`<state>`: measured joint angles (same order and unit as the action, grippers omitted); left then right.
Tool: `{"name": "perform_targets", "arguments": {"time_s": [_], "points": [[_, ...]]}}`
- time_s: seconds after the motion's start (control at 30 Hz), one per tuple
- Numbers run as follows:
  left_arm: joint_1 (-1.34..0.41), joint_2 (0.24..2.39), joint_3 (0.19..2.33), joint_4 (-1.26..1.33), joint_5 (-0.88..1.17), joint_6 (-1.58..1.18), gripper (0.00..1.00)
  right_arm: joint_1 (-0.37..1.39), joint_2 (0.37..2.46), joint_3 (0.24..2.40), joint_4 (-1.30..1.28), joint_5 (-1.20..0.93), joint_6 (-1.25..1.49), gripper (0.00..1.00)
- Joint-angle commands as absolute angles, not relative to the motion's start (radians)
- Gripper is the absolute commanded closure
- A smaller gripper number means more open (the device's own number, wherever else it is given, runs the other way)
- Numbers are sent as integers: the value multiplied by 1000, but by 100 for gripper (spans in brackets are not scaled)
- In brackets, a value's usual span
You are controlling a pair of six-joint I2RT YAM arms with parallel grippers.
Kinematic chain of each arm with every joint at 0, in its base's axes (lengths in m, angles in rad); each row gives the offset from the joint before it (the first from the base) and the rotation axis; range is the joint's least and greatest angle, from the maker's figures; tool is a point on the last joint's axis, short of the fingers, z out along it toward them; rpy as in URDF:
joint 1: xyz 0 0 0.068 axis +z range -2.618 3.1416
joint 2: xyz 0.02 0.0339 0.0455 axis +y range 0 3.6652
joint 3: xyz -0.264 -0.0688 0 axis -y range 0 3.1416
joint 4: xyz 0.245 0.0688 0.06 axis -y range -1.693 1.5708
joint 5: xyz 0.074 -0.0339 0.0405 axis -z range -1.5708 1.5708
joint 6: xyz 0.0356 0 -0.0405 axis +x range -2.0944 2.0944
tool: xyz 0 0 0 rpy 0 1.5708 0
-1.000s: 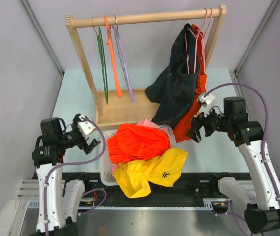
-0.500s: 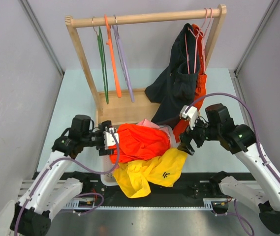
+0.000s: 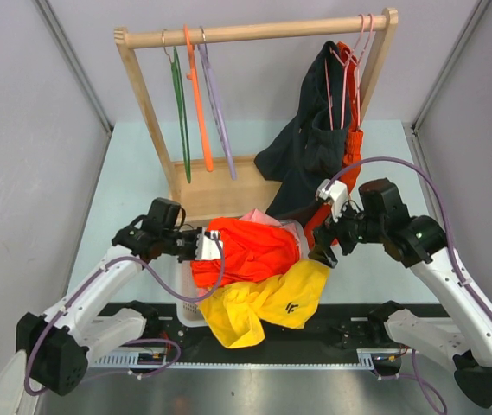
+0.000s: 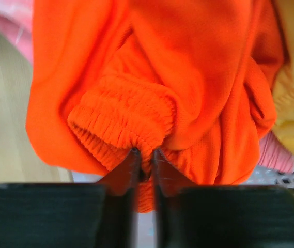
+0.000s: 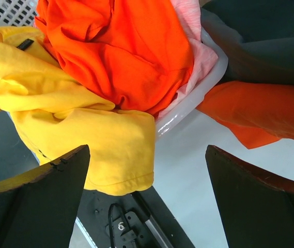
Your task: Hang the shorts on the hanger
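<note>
Top external:
- the shorts [image 3: 247, 251] are bunched on top of the pile in the white basket [image 3: 188, 309], front centre of the table [image 3: 133, 164].
- yellow shorts [image 3: 267, 303] spill over the basket's near edge, just below them; pink fabric [image 3: 263, 216] pokes out behind.
- the hanger [image 3: 199, 95] is on the wooden rack rail [image 3: 263, 33], between the green hanger [image 3: 181, 112] and the lilac hanger [image 3: 218, 112]. Well apart from the shorts, nothing on it.
- dark garment [image 3: 310, 147] and red-orange garment [image 3: 342, 181] hang at the rail's right end.
- left gripper [image 3: 203, 247] is right at the left edge of the shorts. Finger state not readable from here.
- right gripper [image 3: 324, 252] sits just off the pile's right side, beside the low end of the red-orange garment.

Left wrist:
- fingers nearly pressed together, pinching a fold of the shorts' ribbed elastic waistband between the tips.
- rest of the orange fabric fills the view above the pinch; pink fabric top left and lower right, yellow at the right edge, basket mesh bottom right.

Right wrist:
- fingers spread wide, nothing between them, no contact with cloth.
- below the gap: a corner of the yellow shorts, the basket rim and bare table.
- shorts lie in the basket further up the view; red-orange and dark garments at right.
</note>
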<state>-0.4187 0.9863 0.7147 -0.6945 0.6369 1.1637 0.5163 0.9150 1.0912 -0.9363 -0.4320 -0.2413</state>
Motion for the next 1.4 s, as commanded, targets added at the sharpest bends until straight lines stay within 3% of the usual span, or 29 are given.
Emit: {"name": "perform_targets", "arguments": {"time_s": [0.0, 0.27, 0.4, 0.73, 1.03, 1.07, 1.1, 1.17, 1.2, 1.23, 1.27, 1.3, 1.37], "points": [[-480, 938, 810, -802, 698, 1238, 98, 523, 913, 1124, -864, -443, -181, 0], [-705, 743, 873, -796, 701, 1219, 100, 577, 942, 1080, -657, -518, -124, 0], [-808, 721, 873, -796, 641, 1216, 100, 698, 1009, 1066, -542, -500, -127, 0], [-844, 739, 862, -730, 581, 1177, 100, 902, 1166, 1028, -347, -538, -88, 0], [-845, 726, 838, -655, 604, 1123, 100, 957, 1284, 1032, -203, -489, -101, 3], [-845, 723, 836, -652, 607, 1126, 100, 956, 1288, 1041, -202, -491, -119, 8], [-845, 719, 838, -647, 606, 1126, 100, 956, 1293, 1058, -215, -497, -132, 32], [-845, 718, 839, -644, 606, 1118, 100, 956, 1295, 1081, -271, -497, -178, 63], [-845, 716, 842, -644, 594, 1111, 100, 956, 1292, 1094, -302, -491, -193, 93], [-844, 715, 854, -650, 589, 1100, 97, 953, 1283, 1129, -339, -483, -208, 100], [-844, 713, 862, -660, 571, 1086, 92, 953, 1255, 1147, -386, -473, -233, 100], [-844, 713, 873, -664, 540, 1025, 77, 948, 1237, 1167, -476, -445, -292, 100], [-822, 719, 914, -696, 451, 941, 68, 956, 1143, 1204, -573, -416, -410, 100]]}}
